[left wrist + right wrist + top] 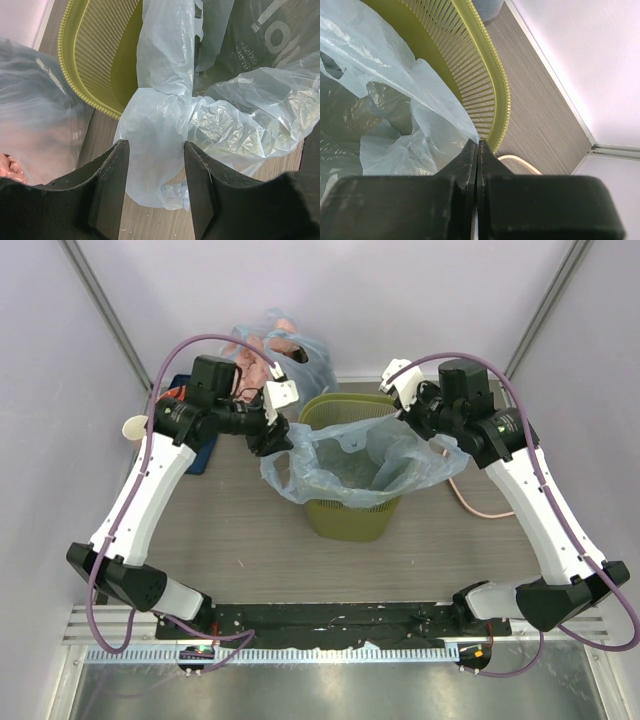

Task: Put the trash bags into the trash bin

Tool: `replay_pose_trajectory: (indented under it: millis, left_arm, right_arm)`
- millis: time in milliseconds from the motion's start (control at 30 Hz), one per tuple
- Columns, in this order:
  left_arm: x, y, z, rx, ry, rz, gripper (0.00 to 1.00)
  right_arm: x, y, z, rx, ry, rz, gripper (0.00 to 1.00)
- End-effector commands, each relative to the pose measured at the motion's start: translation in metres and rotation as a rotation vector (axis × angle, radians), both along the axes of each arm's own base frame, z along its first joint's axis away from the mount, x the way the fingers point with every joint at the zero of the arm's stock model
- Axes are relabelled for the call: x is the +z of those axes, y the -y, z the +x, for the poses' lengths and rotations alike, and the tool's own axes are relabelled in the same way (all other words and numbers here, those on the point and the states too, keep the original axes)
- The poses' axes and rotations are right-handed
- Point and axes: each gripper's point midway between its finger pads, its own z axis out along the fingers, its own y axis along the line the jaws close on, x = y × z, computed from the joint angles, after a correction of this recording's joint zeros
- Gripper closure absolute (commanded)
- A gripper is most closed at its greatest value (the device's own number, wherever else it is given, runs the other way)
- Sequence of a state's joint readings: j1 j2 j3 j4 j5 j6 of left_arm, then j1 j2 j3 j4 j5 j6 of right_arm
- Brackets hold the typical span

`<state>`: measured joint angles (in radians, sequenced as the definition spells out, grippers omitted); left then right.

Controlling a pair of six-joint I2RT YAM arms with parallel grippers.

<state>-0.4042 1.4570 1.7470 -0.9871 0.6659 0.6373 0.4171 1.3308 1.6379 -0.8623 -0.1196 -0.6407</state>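
The olive-green trash bin (pixel 352 515) stands upright mid-table. The light-blue trash bag (pixel 345 462) is spread over its mouth, sagging inside and hanging over the left and right rims. My left gripper (pixel 276 437) is open at the bin's left rim; in the left wrist view (pixel 155 167) a fold of the bag (pixel 155 125) lies between its fingers (pixel 111 185), untouched, with the bin (pixel 95 55) behind. My right gripper (pixel 437 438) is at the right rim; in the right wrist view (pixel 478 150) it is shut on the bag's edge (pixel 440 125) just inside the bin rim (pixel 492 75).
A knotted blue bag with pink lumps (pixel 283 348) sits behind the bin at the back wall. A blue object (pixel 201 455) and a small cream piece (pixel 133 428) lie at the far left. A pinkish-beige curved strip (pixel 478 505) lies right of the bin, also in the right wrist view (pixel 520 163).
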Motion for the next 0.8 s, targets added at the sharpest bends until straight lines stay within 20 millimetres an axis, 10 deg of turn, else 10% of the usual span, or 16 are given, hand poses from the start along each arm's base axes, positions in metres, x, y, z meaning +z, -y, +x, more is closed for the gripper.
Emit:
replay_pose_trajectory:
  millis: [0, 567, 767]
  left_arm:
    - [0.005, 0.006, 0.001, -0.037, 0.015, -0.022, 0.48]
    - [0.016, 0.01, 0.04, 0.045, 0.064, -0.061, 0.96]
    - [0.022, 0.012, 0.055, 0.08, 0.088, -0.083, 0.95]
  right_arm:
    - [0.022, 0.002, 0.004, -0.036, 0.081, 0.049, 0.99]
    - [0.02, 0.016, 0.029, -0.102, 0.165, -0.011, 0.99]
    - [0.024, 0.02, 0.039, -0.125, 0.178, -0.001, 0.98]
